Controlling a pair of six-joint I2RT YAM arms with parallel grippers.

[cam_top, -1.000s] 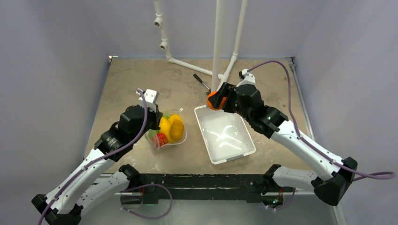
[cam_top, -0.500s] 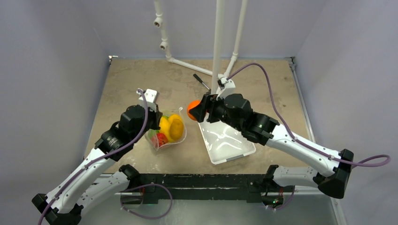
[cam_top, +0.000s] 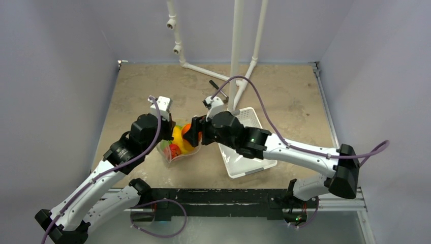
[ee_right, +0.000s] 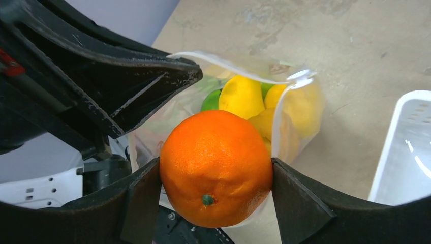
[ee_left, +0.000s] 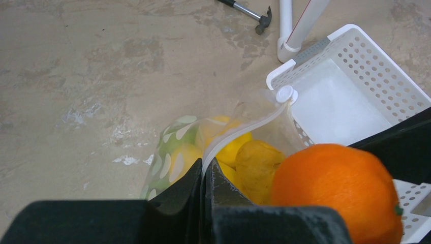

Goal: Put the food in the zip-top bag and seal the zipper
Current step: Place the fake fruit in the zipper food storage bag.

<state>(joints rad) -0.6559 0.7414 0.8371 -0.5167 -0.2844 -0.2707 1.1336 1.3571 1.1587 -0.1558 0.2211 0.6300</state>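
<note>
The zip-top bag (cam_top: 179, 148) stands on the table with its mouth facing up. Inside it are yellow lemons (ee_right: 241, 96), green pieces (ee_left: 175, 142) and a red piece (cam_top: 175, 150). My left gripper (ee_left: 205, 165) is shut on the zipper (ee_left: 244, 129), pinching the pale strip at the bag's near rim and holding the mouth apart. An orange (ee_right: 216, 168) is clamped between the fingers of my right gripper (ee_right: 215, 178), which hangs right at the bag's mouth, above the fruit inside. The orange (cam_top: 187, 129) also shows in the top view beside the left wrist.
A white perforated tray (cam_top: 251, 158) lies just right of the bag, under my right forearm. A small hammer (ee_left: 249, 11) and a white pipe frame (cam_top: 235, 51) stand behind it. Bare tabletop lies left of and behind the bag.
My right gripper has carried the orange leftward, from above the tray's far corner to the bag's mouth. The left arm and the bag have stayed put.
</note>
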